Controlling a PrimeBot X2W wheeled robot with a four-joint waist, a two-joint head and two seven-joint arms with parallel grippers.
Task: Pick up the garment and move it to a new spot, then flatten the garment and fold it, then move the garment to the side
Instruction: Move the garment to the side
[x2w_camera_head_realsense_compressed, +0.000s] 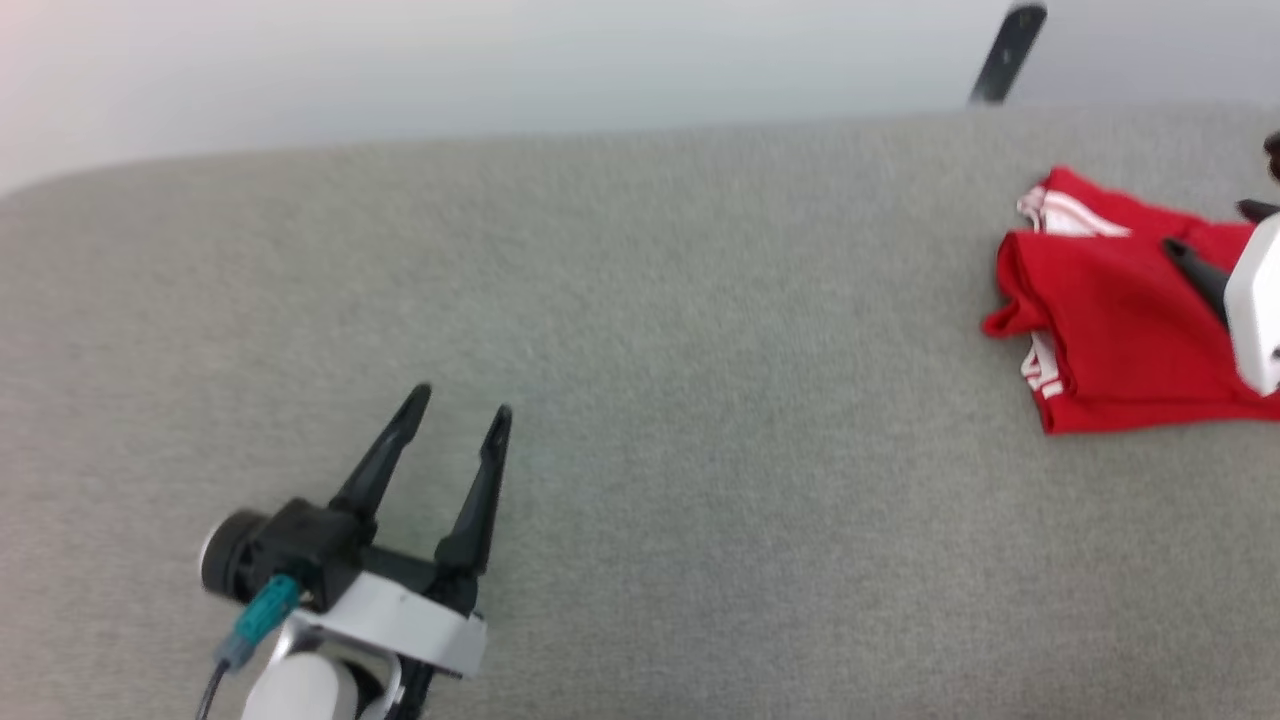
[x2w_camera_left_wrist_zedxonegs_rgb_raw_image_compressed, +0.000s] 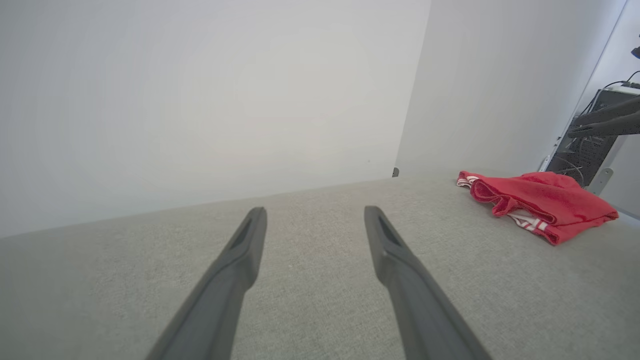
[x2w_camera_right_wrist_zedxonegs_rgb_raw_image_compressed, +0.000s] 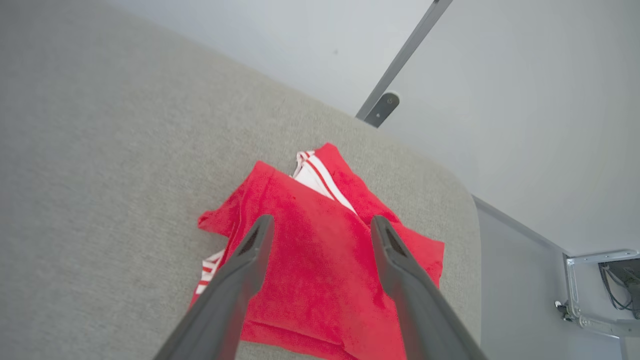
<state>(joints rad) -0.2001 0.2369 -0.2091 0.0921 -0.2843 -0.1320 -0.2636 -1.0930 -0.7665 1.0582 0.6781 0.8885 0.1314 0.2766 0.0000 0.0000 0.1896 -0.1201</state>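
While the left arm's jaws stand released above the bare grey counter, their dark fingers parted with nothing between them, the right arm's jaws hang equally wide over the garment, grasping nothing. The right wrist view looks down between that arm's long fingers onto red cloth, and the left wrist view shows them raised clear of it. The garment lies folded into a squarish red packet at the counter's far right, close to a rounded corner and well apart from the left arm. Its bunched, folded edge faces the robot's left. White-and-red striped trim peeks out at the far left corner, and more shows along the near left edge. The head view crops the packet at its right side, so its long axis cannot be told. No part of the lettering is turned outward. Beyond the counter's far edge a dark metal bracket stands against a pale wall.
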